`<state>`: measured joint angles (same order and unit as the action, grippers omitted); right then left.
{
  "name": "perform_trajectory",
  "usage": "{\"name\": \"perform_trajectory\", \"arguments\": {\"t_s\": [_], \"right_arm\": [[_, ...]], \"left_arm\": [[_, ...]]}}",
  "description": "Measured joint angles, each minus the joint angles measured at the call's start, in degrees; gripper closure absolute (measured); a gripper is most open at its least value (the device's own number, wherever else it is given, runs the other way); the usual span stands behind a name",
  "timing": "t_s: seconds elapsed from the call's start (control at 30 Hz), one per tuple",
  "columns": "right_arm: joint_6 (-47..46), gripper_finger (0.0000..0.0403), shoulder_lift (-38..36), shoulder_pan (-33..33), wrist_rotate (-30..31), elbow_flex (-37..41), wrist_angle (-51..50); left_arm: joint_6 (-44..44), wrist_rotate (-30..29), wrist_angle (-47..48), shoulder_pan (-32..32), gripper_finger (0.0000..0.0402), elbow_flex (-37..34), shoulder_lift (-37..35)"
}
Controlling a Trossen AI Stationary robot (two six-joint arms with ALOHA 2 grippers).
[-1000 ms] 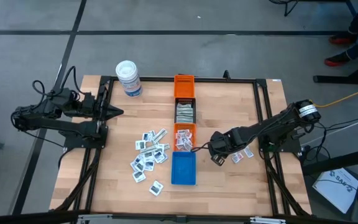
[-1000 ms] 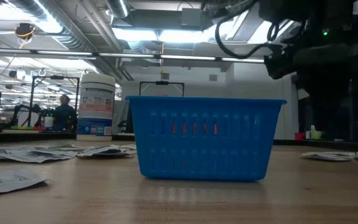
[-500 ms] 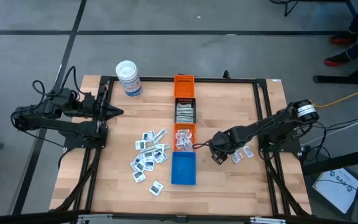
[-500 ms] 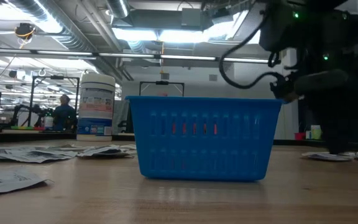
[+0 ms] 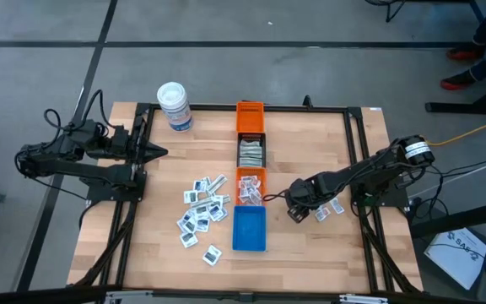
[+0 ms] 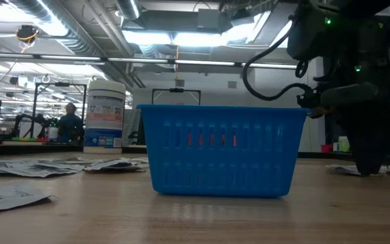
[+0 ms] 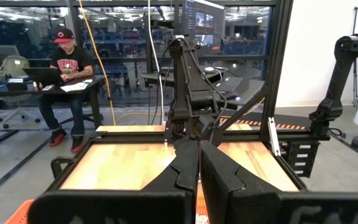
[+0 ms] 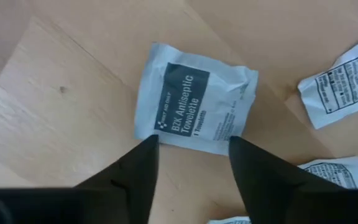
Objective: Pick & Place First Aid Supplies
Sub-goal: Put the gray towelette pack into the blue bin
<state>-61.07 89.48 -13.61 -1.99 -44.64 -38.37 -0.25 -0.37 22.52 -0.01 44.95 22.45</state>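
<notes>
My right gripper [image 5: 296, 213] [image 8: 194, 149] points down, open, just right of the blue bin [image 5: 249, 228], low over the table. Below it lies a white antiseptic towelette packet [image 8: 194, 106], flat on the wood, its near edge between my two fingertips. Three more packets [image 8: 347, 81] [image 5: 337, 205] lie beside it. A heap of first aid supplies [image 5: 202, 211] lies left of the bins. My left gripper [image 5: 160, 153] [image 7: 199, 155] waits shut and level at the table's left. My right gripper comes at the towelette packet from above, one fingertip [image 8: 146, 149] at each end of the packet's edge [image 8: 191, 144]. I cannot tell whether the fingertips touch the packet or the table.
Down the table's middle runs a row of bins: orange [image 5: 250, 116], black with strips [image 5: 251, 154], orange with packets [image 5: 251, 186], then blue. A white tub [image 5: 175, 106] stands far left. A person [image 7: 70, 68] sits beyond the table.
My right gripper has come down toward the table beside the blue bin, ending low over the packets at the right, and its wrist has turned a little.
</notes>
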Motion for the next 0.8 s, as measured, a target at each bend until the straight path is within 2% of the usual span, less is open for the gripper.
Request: {"name": "perform_trajectory", "arguments": {"t_s": [0.27, 0.8], "right_arm": [[0.2, 0.0293, 0.1, 0.0, 0.6, 0.0, -0.5], [1.3, 0.0396, 0.1, 0.0, 0.7, 0.0, -0.4]], "left_arm": [[0.0, 0.0, 0.0, 0.0, 0.0389, 0.0, 0.0], [0.0, 0.0, 0.0, 0.0, 0.0392, 0.0, 0.0]]}}
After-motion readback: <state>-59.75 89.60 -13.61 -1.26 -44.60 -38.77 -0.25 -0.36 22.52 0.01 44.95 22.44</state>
